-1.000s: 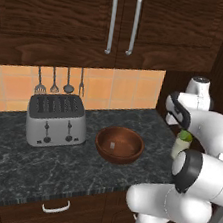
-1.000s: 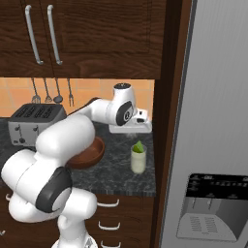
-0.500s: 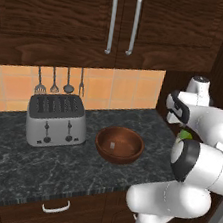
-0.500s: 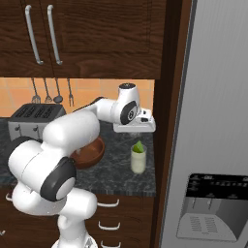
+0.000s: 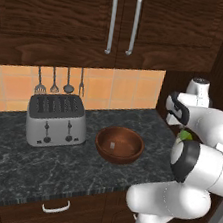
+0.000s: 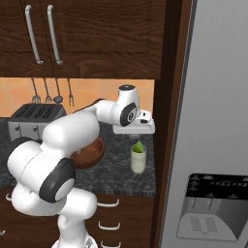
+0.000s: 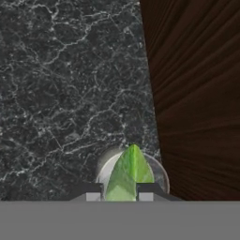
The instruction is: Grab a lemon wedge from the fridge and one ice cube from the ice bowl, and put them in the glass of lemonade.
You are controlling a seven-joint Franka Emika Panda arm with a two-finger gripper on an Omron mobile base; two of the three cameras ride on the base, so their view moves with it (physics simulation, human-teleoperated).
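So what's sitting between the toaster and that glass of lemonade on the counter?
The wooden bowl lies between the toaster and the glass, seen in the left base view; one small whitish ice cube rests inside it. The rest is bare dark counter.

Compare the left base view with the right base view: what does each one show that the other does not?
Only the left base view looks into the whole bowl, where one small whitish ice cube lies.

Only the right base view has the grey fridge with its black dispenser panel, and the whole glass with the lemon wedge standing out of it, below the gripper.

Both have the toaster, the hanging utensils, the dark counter and the upper cabinet handles.
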